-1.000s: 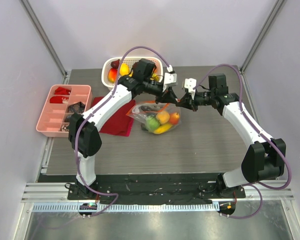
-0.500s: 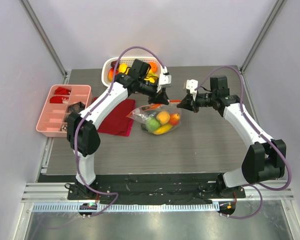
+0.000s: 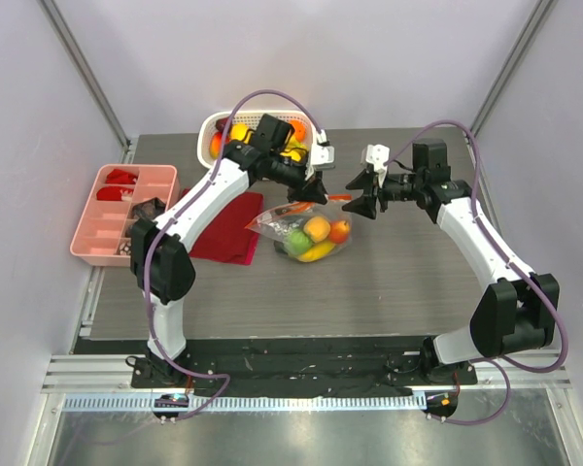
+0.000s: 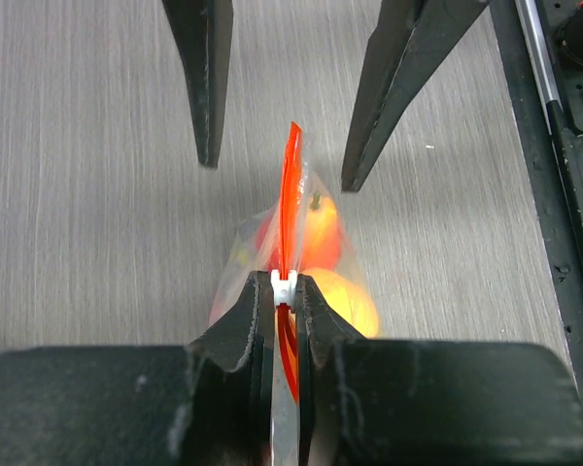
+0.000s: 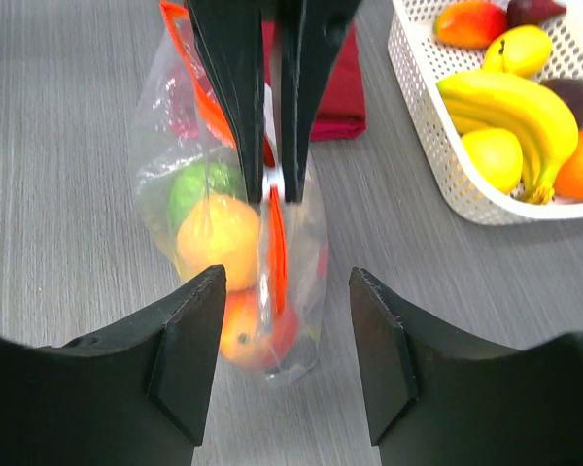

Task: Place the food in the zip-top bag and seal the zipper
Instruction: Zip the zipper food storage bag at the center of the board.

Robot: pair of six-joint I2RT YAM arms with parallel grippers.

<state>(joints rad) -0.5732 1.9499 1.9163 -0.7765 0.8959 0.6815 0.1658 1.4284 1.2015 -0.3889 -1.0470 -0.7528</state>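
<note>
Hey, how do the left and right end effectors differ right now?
The left end effector is shut on the white tip of the zipper; the right end effector is open and holds nothing. The left grips the orange-red strip, while the right's fingers stand apart on either side of its free end, not touching it. Both face each other at the top of the zip-top bag of food.
</note>
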